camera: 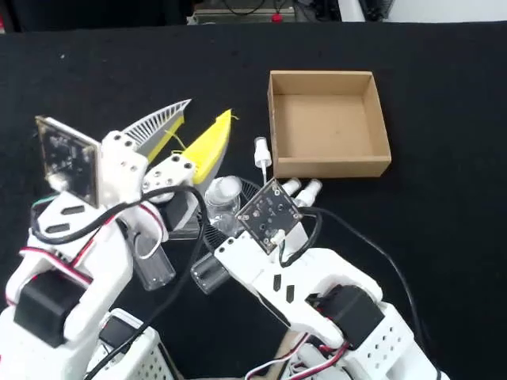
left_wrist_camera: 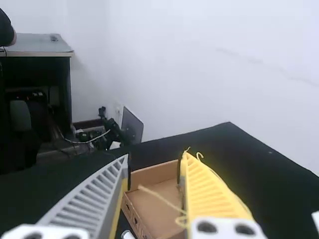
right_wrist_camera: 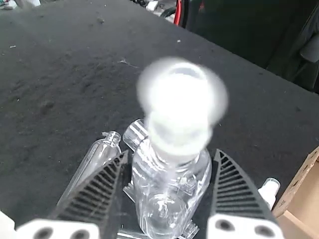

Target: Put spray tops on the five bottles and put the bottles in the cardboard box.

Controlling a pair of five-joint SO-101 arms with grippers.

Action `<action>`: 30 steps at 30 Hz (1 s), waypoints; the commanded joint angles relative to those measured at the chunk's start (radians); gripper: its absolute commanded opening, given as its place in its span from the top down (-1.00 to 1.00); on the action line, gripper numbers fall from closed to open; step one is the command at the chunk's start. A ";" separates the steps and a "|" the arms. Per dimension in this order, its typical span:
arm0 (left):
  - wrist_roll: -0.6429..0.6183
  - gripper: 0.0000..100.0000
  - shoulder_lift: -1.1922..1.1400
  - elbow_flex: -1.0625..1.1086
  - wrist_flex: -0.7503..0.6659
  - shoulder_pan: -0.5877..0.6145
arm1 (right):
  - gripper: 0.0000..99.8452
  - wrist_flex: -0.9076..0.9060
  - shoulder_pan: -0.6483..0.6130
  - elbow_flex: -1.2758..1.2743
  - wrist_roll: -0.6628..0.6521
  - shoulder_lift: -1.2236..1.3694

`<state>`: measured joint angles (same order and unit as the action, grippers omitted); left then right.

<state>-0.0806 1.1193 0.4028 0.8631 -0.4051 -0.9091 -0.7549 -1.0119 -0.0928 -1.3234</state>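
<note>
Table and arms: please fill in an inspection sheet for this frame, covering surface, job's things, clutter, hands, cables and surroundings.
Surface: black table.
Job's things: cardboard box with no bottles in it yet; clear bottles clustered between the arms; three spray tops on the table by the box's near wall.
Clutter: nothing seen.
Hands: left hand open, raised above the table, holding nothing; right hand holding an upright bottle above the cluster.
Cables: black cables loop over both arms.
Surroundings: white wall and a dark desk beyond the table.
</note>
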 commanded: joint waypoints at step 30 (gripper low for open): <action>0.092 0.67 0.020 -0.099 0.209 -0.015 | 0.62 0.025 -0.003 0.004 0.005 0.004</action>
<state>-0.0713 1.1331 0.4319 0.9674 -0.3330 -0.9091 -0.7549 -1.0119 -0.0928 -1.3234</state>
